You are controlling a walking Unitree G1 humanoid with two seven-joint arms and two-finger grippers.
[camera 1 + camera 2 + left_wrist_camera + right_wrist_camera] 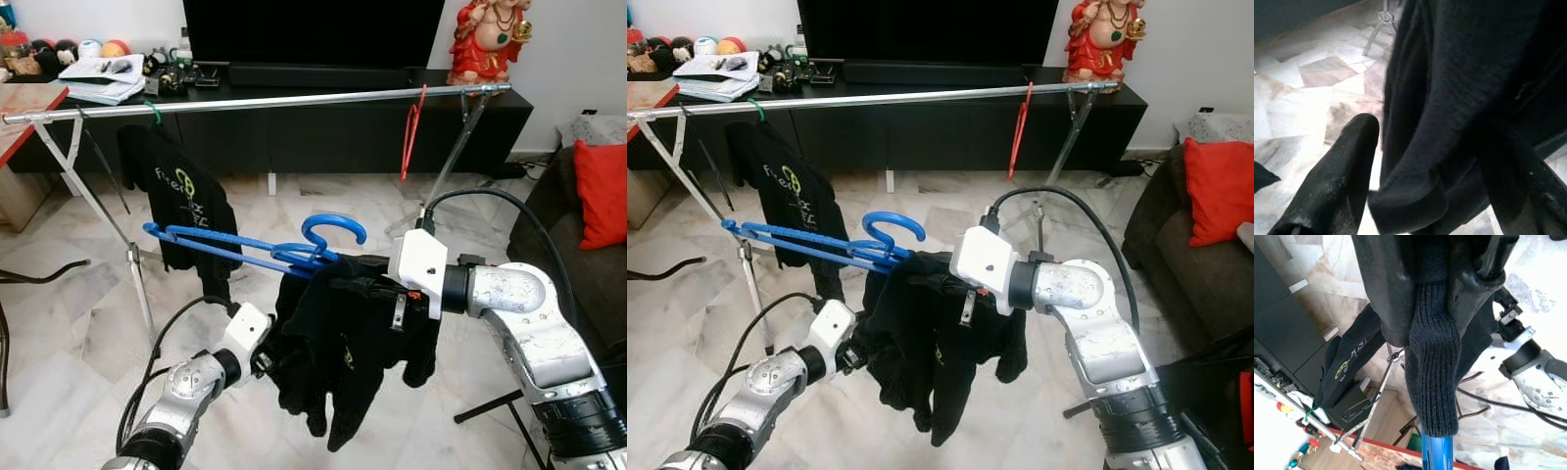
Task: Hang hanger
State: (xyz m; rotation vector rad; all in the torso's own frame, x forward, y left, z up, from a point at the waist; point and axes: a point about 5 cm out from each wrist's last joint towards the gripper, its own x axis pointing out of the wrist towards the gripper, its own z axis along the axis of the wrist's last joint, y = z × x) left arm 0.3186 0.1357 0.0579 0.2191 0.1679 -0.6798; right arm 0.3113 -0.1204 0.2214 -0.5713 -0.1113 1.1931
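A blue plastic hanger juts out to the left at chest height, its hook curling upward. A black shirt hangs bunched from its right end. My right gripper is shut on the shirt's ribbed collar and the hanger's neck. My left gripper reaches from below to the shirt's lower left edge. Its fingers stand apart with a fold of black cloth between them. The silver clothes rail runs across behind, above the hanger.
On the rail hang a black printed shirt on a green hanger and a bare red hanger. The rail's crossed legs stand left and right. A black TV console lies behind, a sofa with a red cushion at right.
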